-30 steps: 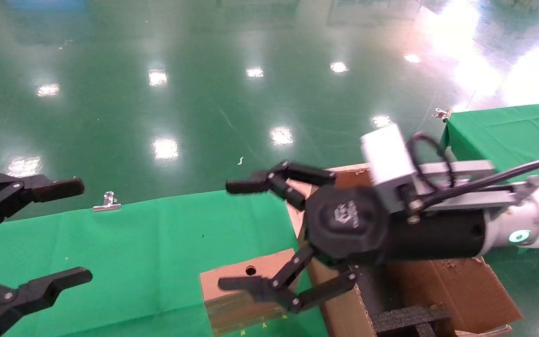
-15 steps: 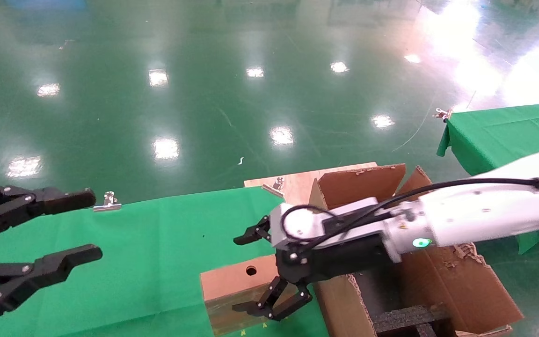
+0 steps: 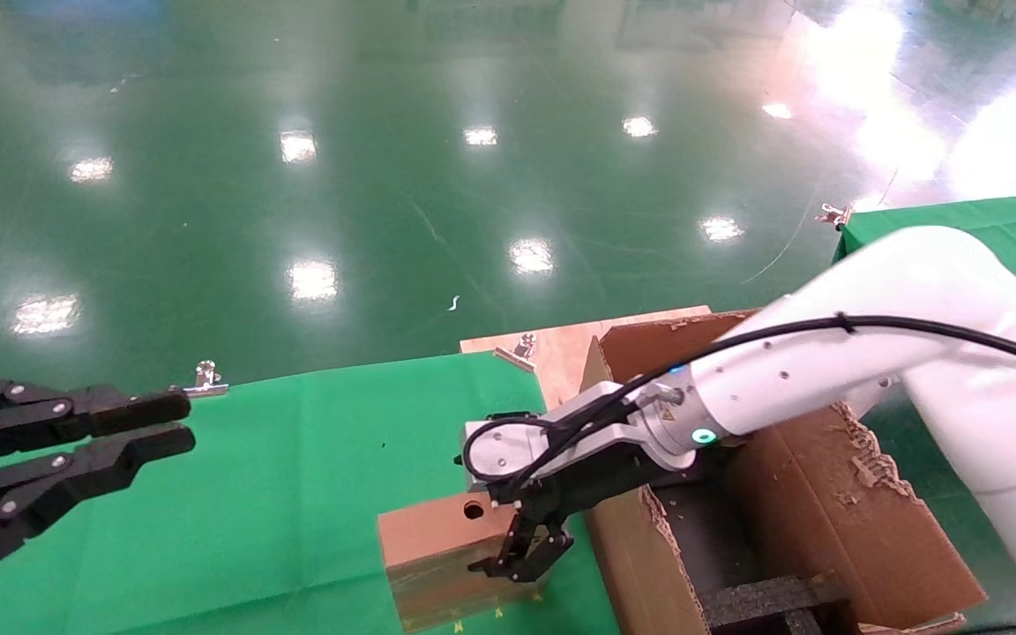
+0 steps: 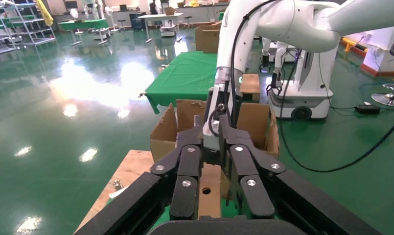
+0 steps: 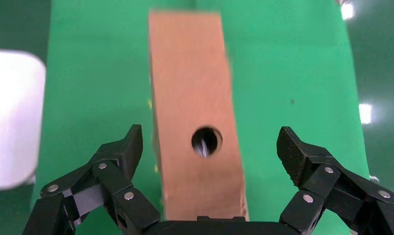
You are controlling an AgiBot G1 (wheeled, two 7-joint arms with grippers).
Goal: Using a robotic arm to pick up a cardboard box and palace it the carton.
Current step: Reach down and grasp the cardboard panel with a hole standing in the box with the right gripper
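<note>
The small brown cardboard box (image 3: 437,538) with a round hole lies on the green cloth near the table's front edge, just left of the carton (image 3: 825,511). My white right arm reaches down over it. My right gripper (image 3: 517,560) is open and low over the box's right end. In the right wrist view the box (image 5: 192,88) lies between the spread fingertips (image 5: 131,144) of that gripper (image 5: 209,147), without visible touch. My left gripper (image 3: 151,428) hovers at the left, shut and empty. It looks across at the box (image 4: 210,176) and the carton (image 4: 185,117).
The carton holds black foam inserts (image 3: 764,600) and has ragged flaps. A wooden board (image 3: 561,344) lies behind it. A metal clip (image 3: 205,379) holds the green cloth (image 3: 252,494) at the far edge. A second green table (image 3: 958,247) stands at the right.
My right arm swung down from in front of the camera to the box and its gripper turned downward over it. My left gripper's fingers closed from wide apart to together.
</note>
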